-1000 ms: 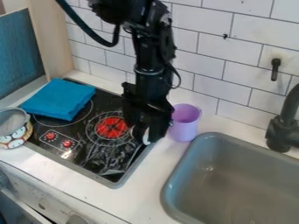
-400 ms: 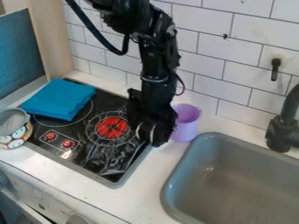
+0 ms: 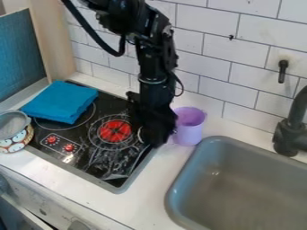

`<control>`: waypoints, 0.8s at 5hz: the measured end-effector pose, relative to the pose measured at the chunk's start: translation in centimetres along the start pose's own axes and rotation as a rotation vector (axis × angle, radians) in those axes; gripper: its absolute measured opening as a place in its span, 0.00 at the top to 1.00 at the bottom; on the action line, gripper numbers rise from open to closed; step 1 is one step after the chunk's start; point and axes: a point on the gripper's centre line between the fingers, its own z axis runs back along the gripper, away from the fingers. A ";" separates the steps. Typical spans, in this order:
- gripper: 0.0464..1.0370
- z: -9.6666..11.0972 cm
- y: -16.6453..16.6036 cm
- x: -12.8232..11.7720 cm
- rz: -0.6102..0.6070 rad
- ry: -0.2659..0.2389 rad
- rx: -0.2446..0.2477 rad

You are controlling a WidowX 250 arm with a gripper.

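The black gripper (image 3: 152,138) hangs low over the right edge of the black stove top (image 3: 90,155), beside the red burner ring. Close on its right stands a purple cup (image 3: 189,128), upright on the counter by the sink. A small pale patch shows at the gripper's left side; what it belongs to, I cannot tell. The folded blue cloth (image 3: 60,102) lies on the stove's back left. At the far left is a patterned bowl (image 3: 17,142) with a mesh strainer (image 3: 12,124) on top.
A grey sink (image 3: 240,184) takes up the right front, with a black faucet (image 3: 292,130) behind it. White tiled wall (image 3: 210,54) runs along the back, and a wooden board (image 3: 53,40) stands at the left behind the stove.
The gripper first shifted slightly right and down, then back a little left and up. Cup, cloth and bowl have stayed in place.
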 end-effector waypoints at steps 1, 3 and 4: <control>0.39 -0.2 0.1 -0.4 0.010 -0.011 -0.007; 0.39 2.0 -0.1 -2.6 0.054 -0.005 0.006; 0.39 4.3 2.0 -3.5 0.100 -0.034 0.044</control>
